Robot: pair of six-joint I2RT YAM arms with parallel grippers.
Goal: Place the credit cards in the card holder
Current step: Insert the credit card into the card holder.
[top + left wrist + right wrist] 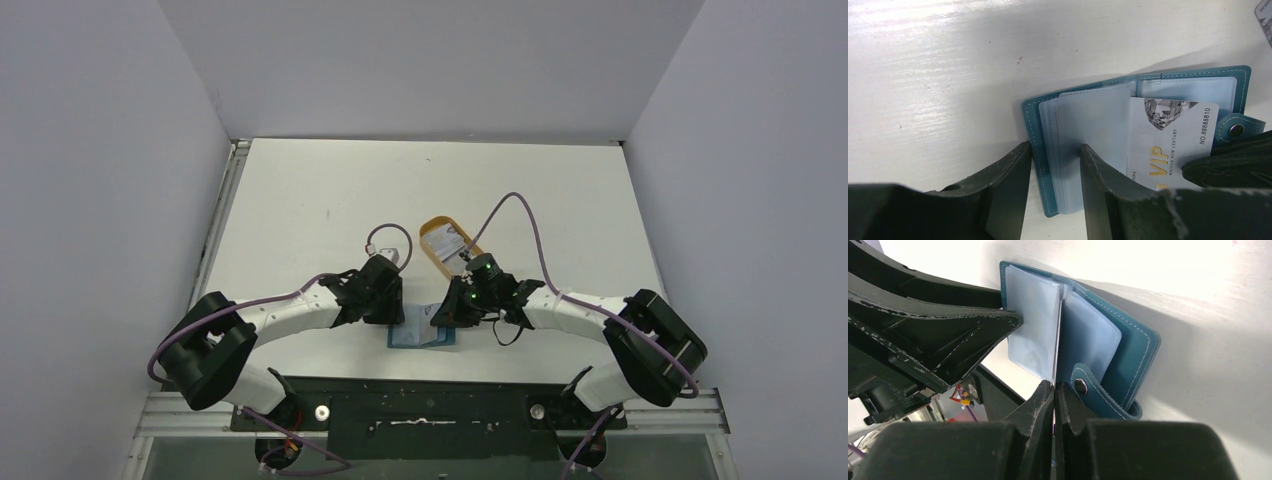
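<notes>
Card holder (1098, 120) lies open on the table (948, 75), at the near edge between my two arms, light blue clear pockets facing up. My left end effector (1055, 150) stands part-way apart and straddles the holder's left edge, with teal cover and pocket leaves between the fingers. From the right wrist view, one fingertip (1015, 320) presses on a clear leaf.

My right end effector (1054, 385) is pinched tight on a credit card (1173, 132), thin edge-on here and running up between the pocket leaves. The left wrist view shows its face: a diamond graphic, gold "VIP", "MAISON NEW CENTURY" and "NO.88888810". It covers the holder's right half, just beside the snap tab (1235, 130).

Farther off, to the right, sits the orange tray (432, 222) with more cards in it; their print is too small to read.
</notes>
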